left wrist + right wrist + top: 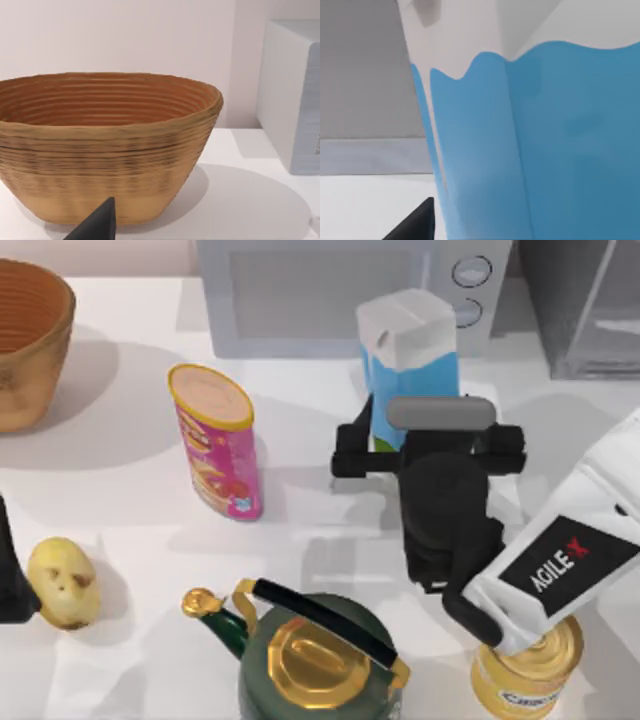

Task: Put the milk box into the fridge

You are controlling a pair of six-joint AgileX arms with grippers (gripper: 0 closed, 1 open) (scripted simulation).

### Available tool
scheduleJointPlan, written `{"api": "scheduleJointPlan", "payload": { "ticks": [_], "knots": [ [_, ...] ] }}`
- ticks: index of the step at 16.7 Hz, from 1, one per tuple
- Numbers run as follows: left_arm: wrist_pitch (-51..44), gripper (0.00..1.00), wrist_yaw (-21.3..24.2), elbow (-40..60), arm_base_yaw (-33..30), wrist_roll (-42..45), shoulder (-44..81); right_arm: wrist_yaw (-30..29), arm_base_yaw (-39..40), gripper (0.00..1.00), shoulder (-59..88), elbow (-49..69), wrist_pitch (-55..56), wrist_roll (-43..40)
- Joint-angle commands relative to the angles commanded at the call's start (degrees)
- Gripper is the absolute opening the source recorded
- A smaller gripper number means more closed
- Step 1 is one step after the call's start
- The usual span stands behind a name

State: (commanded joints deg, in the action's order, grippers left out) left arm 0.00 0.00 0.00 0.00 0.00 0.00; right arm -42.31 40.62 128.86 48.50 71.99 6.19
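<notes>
I am holding my right gripper [425, 445] right at the milk box [410, 365], which is standing upright in front of the microwave [340, 295], toward the table's [120, 490] right half in the top view. The carton's long axis is running vertically, gabled top up, and it is lying just beyond my fingers, on the far side of the wrist from my arm. The black finger mount is spreading wide across the carton's lower body, but I cannot tell whether the fingers are already pressing its sides or standing off them. In the right wrist view the blue wall of the carton is looming very close. The fridge [585, 305] is sitting at the back right corner, just beside the microwave, so I judge the coming move to be a carry rightward and back from here. My right arm is plainly the nearer one; my left gripper [97, 225] is waiting at the far left, facing the basket [105, 145].
</notes>
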Motion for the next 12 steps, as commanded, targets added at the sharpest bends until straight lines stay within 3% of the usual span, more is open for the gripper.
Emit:
{"api": "scheduleJointPlan", "payload": {
  "ticks": [2,12],
  "knots": [
    [0.0,1.0,0.0,0.0,0.0,0.0,0.0,0.0,0.0,1.0,0.0,0.0,0.0,0.0],
    [0.0,1.0,0.0,0.0,0.0,0.0,0.0,0.0,0.0,0.25,0.0,0.0,0.0,0.0]
  ]
}}
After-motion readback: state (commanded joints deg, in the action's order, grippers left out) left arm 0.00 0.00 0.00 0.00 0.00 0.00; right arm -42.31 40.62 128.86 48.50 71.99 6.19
